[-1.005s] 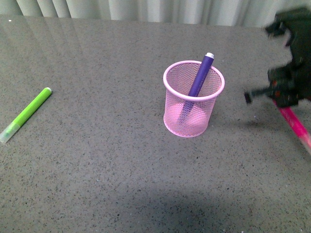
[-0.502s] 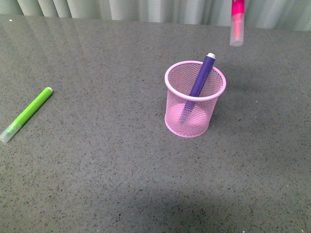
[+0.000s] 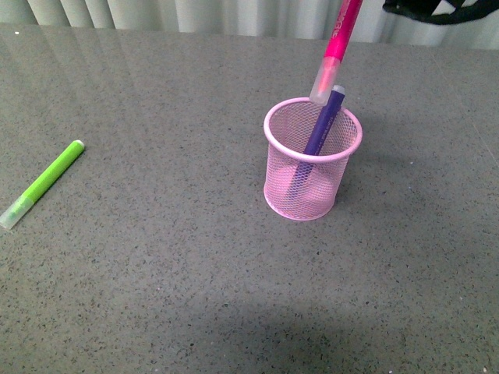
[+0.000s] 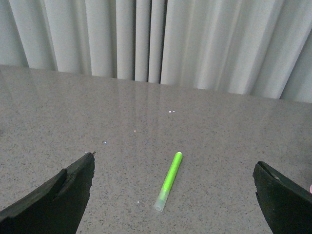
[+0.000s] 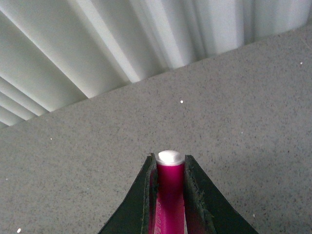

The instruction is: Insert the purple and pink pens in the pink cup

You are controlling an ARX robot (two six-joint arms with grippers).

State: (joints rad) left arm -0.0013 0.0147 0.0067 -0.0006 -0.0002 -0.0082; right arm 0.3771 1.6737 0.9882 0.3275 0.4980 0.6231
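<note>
The pink cup [image 3: 310, 160] stands on the grey table, right of centre. The purple pen [image 3: 321, 125] leans inside it, white tip up. The pink pen [image 3: 337, 48] hangs nearly upright, clear cap down, just above the cup's back rim beside the purple pen's tip. My right gripper [image 5: 170, 161] is shut on the pink pen [image 5: 169, 195] near its white end; only a dark part of that arm shows at the front view's top right [image 3: 440, 9]. My left gripper [image 4: 173, 195] is open and empty above the table.
A lime green marker [image 3: 43, 183] lies on the table at the far left; it also shows between the left gripper's fingers in the left wrist view [image 4: 168, 180]. White curtains hang behind the table's far edge.
The pink pen went from low at the right, up above the table, then leftward and down; its cap now hangs just over the cup's rim. The cup and purple pen have not moved.
</note>
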